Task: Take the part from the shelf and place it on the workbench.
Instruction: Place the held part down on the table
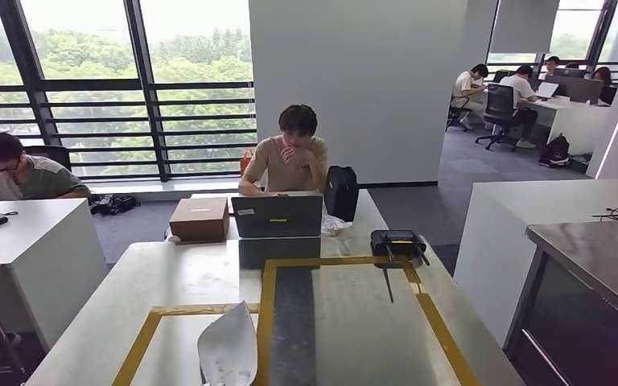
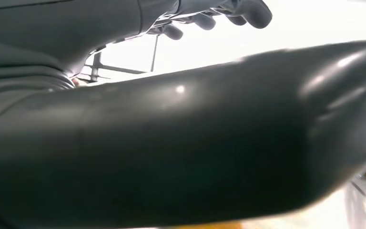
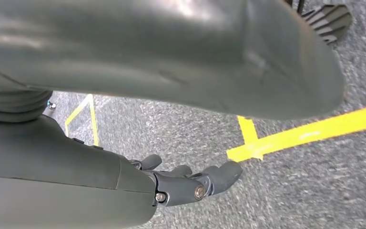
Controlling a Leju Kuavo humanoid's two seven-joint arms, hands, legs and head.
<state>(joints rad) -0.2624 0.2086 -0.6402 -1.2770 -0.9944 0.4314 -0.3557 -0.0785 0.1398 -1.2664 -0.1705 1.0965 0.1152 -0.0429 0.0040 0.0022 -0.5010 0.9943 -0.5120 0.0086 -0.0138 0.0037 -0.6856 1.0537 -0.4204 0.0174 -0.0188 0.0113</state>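
A: Where does the bot stand on the place step?

B: It faces the workbench [image 1: 354, 322], the yellow tape frame [image 1: 267, 322] just ahead. A laptop [image 1: 278, 215] and cardboard box [image 1: 199, 219] sit at the far end w/ a person behind them, and a black device [image 1: 397, 241] is on the frame's far corner.

A: The part?

B: White curved piece [image 1: 227, 350] at the near edge, over the left taped bay, prob the part. Can't tell if it rests on the top or is held just above.

A: Hands?

B: Left hand [image 2: 181, 133]: thumb blocks most of the wrist cam. The fingers [image 2: 248, 12] look bent and side by side over a pale surface. Can't tell if they grip anything. Right hand [image 3: 186, 183] hangs over the carpet floor [image 3: 314, 191] w/ fingers loosely bent, apart from the thumb, and holds nothing.

A: So how should it finish clean?

B: My read is to get the piece fully inside the tape and flat on the top before letting go. It looks thin and light, so it could tip or slide off the near edge. The bot should go slow, lower straight down, and spread the fingers only once the piece bears on the bench. It should keep clear of the laptop end, w/ the right arm down.
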